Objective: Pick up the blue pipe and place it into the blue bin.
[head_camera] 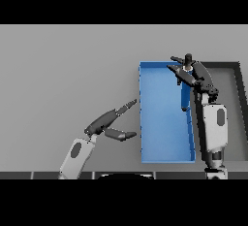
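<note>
The blue pipe [185, 96] hangs upright from my right hand [190, 74], over the right side of the blue bin [162, 123]. The hand's fingers and thumb are curled round the pipe just below its top end, which shows above them. The pipe's lower end is down near the bin's floor; I cannot tell whether it touches. My left hand [104, 122] is open, fingers straight, just left of the blue bin and apart from it.
A dark grey bin [230, 118] stands right of the blue bin, side by side with it. My right forearm [214, 128] runs along the line between the two bins. The grey table [68, 65] stretches to the left and back.
</note>
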